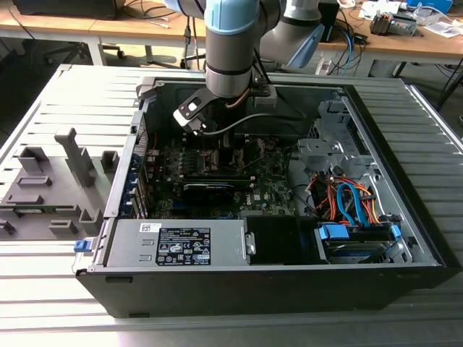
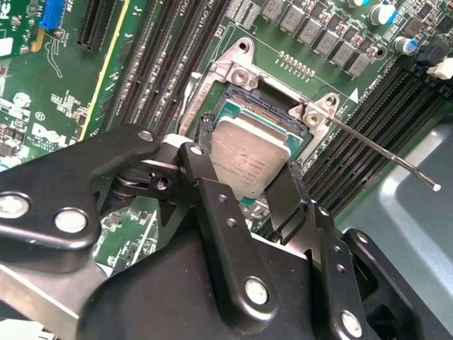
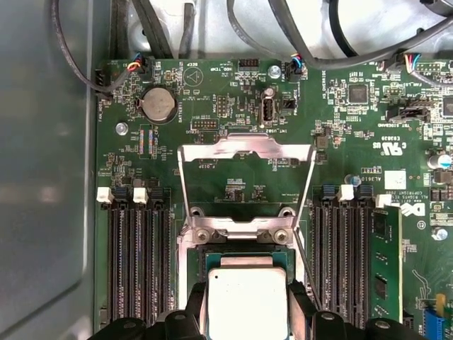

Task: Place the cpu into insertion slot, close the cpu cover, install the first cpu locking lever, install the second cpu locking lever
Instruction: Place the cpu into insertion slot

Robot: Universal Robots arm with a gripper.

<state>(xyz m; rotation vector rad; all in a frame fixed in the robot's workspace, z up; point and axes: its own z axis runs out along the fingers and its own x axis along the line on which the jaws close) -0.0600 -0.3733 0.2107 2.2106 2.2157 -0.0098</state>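
In both wrist views the black two-fingered tool (image 2: 239, 171) (image 3: 248, 322) is seen closed on the small flat square cpu with a pale silver-grey metal top (image 2: 256, 147) (image 3: 248, 297), one finger being pressed against each of two opposite edges. The cpu is held at the square dark insertion slot with a silvery metal rim (image 2: 267, 108) (image 3: 211, 256) on the green motherboard (image 3: 233, 113). Whether it is fully seated or just above the recess cannot be told, since most of the slot is covered by the chip and the fingers. In the first wrist view one edge of the cpu and the finger bodies are cut off by the frame. The thin square silvery cpu cover (image 3: 244, 150) is seen standing open, clear of the slot, with board visible through its window. A thin metal wire locking lever (image 2: 386, 152) is seen projecting from a corner of the slot. In the exterior view the grey and blue robot arm (image 1: 230, 50) is seen reaching down into the open black computer case (image 1: 253, 282) on the slatted grey surface (image 1: 65, 303), where the tool's end is dimly seen below the wrist.
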